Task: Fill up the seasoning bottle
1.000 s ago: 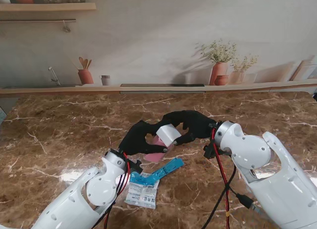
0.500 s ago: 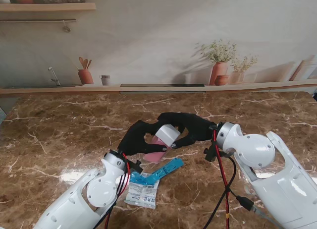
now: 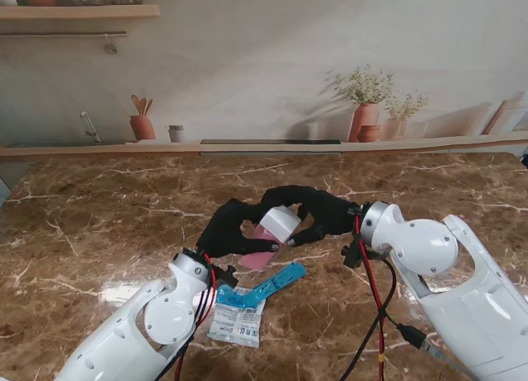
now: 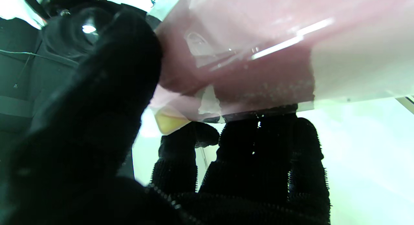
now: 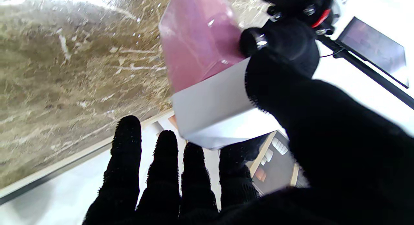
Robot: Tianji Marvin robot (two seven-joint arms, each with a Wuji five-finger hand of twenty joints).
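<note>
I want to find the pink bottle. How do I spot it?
Look at the brown marble table, then at its middle, where two black-gloved hands meet. The bottle is held between the left hand and right hand: see-through pink with a white cap. The blue packet and white packet lie flat, nearer to me.

Count, taken outward from the brown marble surface (image 3: 99,224):
- Black-gloved robot hands: two, the left hand (image 3: 227,231) and the right hand (image 3: 318,212).
- Pink translucent bottle with a white cap (image 3: 275,227): one, above the surface between both hands.
- Blue plastic packet (image 3: 262,289): one.
- White printed sachet (image 3: 238,324): one, beside the blue packet.
</note>
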